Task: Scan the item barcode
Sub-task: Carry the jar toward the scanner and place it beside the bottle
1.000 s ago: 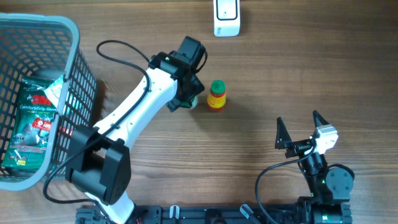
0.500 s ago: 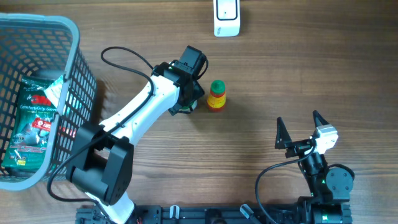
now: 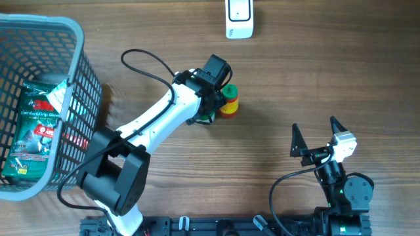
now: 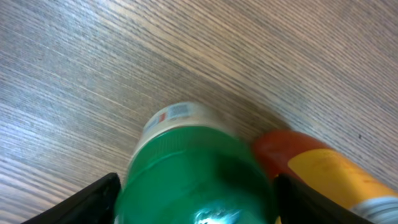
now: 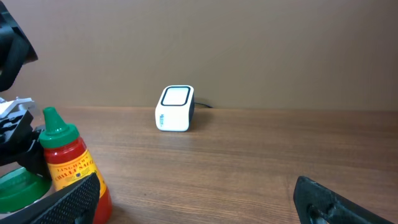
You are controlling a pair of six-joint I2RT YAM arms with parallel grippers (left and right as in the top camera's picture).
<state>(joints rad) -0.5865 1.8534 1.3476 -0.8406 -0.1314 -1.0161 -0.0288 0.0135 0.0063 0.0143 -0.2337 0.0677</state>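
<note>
The left arm has swung right, its left pincer (image 3: 211, 114) now astride the green-lidded jar (image 4: 189, 171) on the tabletop (image 3: 295, 72) just beside the red sauce bottle (image 3: 229, 102), clamped or loose I cannot tell, while the right pincer (image 3: 314, 124) stands wide apart.

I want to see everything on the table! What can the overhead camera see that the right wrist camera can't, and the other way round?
Only the overhead view shows the basket with the glove packet inside it. Only the right wrist view shows the plain wall behind. Both show the white scanner, the bottle, and the green-lidded jar beside it.
</note>
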